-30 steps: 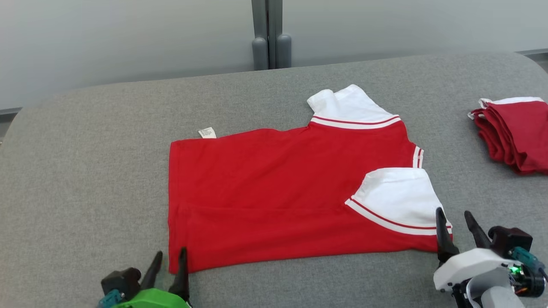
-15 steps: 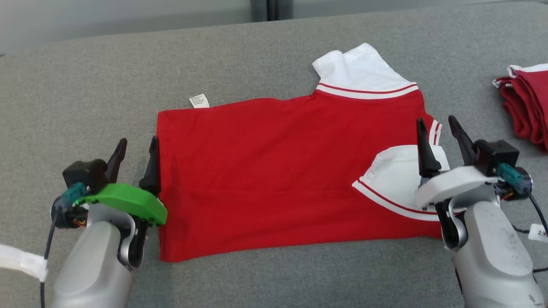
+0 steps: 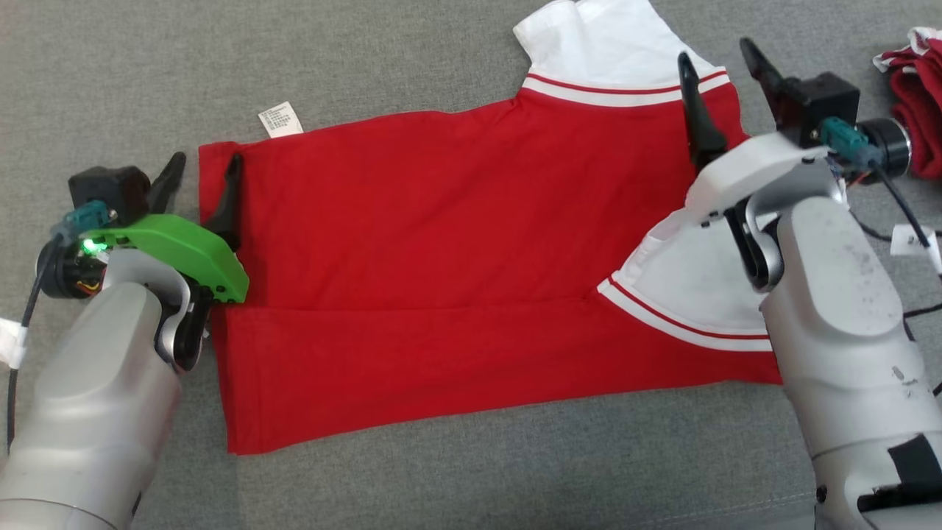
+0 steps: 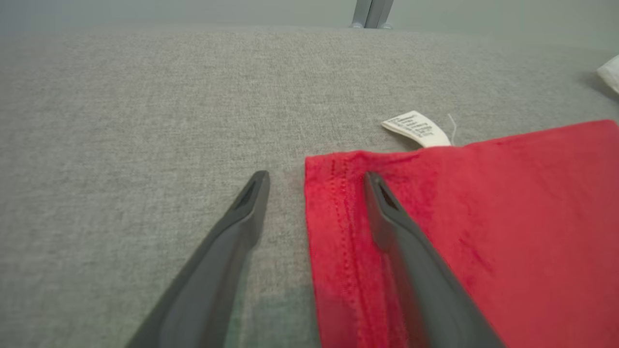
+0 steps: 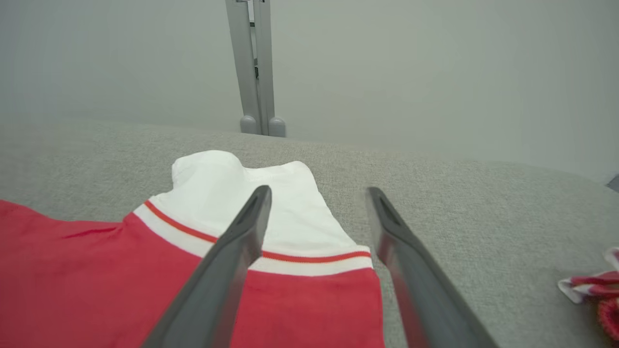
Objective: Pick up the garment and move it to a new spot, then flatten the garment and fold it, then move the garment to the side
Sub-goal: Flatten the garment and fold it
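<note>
The garment (image 3: 441, 243) is a red shirt with white, red-striped sleeves, lying flat on the grey padded table (image 3: 368, 59), its near long edge folded over. My left gripper (image 3: 206, 165) is open at the shirt's far left corner, one finger over the red hem (image 4: 338, 232) and the other over bare table. In the left wrist view the left gripper (image 4: 316, 176) straddles that hem edge. My right gripper (image 3: 717, 55) is open at the far right corner by the white sleeve (image 3: 596, 37). In the right wrist view the right gripper (image 5: 319, 191) hovers over the sleeve (image 5: 217, 183) and the garment (image 5: 96, 270).
A pile of folded red garments (image 3: 916, 81) lies at the table's right edge, also in the right wrist view as the pile (image 5: 595, 285). A white care label (image 3: 280, 119) sticks out of the shirt's far edge. A grey post (image 5: 256, 67) stands behind the table.
The head camera has tilted down. Both arms have reached forward along the shirt's two short sides to its far corners. The left gripper has opened wider.
</note>
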